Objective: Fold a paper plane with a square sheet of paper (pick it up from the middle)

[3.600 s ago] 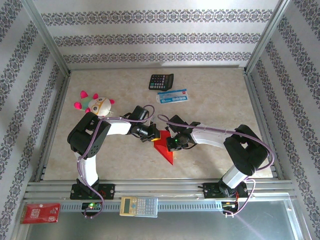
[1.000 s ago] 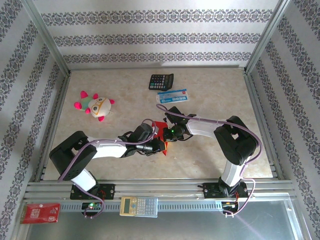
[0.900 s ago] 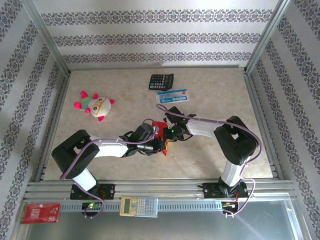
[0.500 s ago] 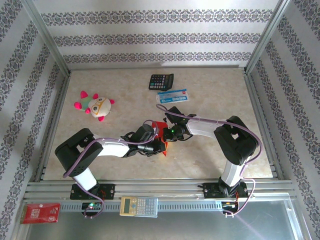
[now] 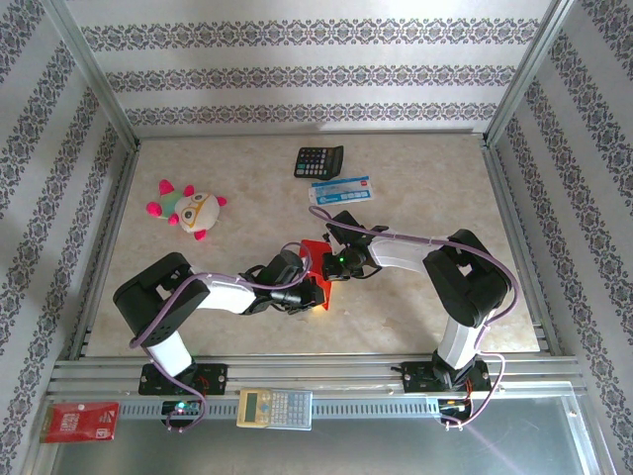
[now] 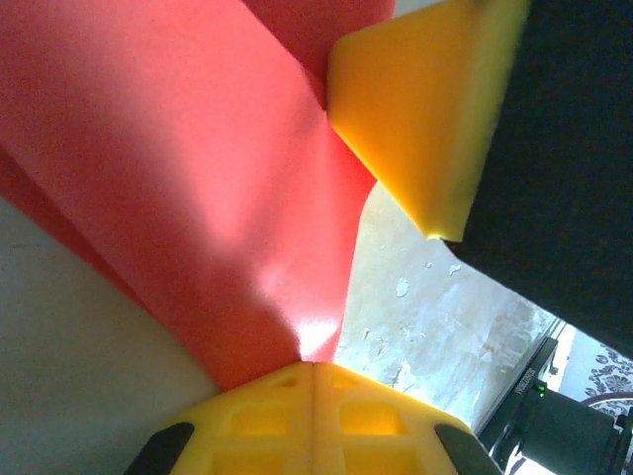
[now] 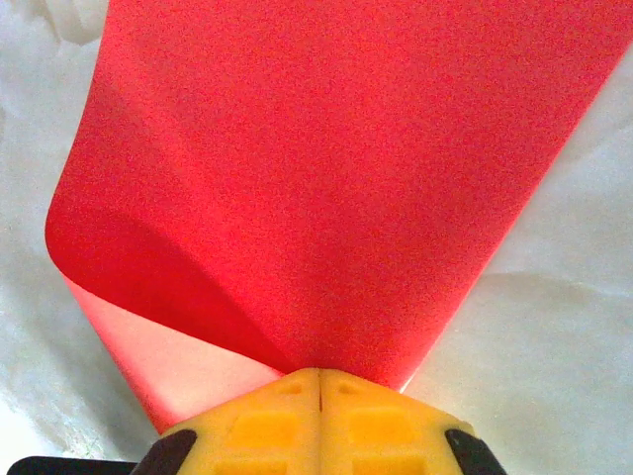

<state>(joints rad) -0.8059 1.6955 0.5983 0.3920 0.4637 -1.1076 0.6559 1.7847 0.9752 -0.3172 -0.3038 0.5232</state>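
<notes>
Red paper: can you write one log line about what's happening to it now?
red paper: curled over at one side | left gripper: shut on it | right gripper: shut on it | stage: mid-fold, no plane yet

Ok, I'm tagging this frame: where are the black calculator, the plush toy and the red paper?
black calculator [image 5: 318,160]: top external view, middle of its keypad.
plush toy [image 5: 195,210]: top external view, on its pale face.
red paper [image 7: 326,188]: right wrist view, middle of the sheet's upper face.

Smooth red paper [image 7: 326,178], slight sheen
</notes>
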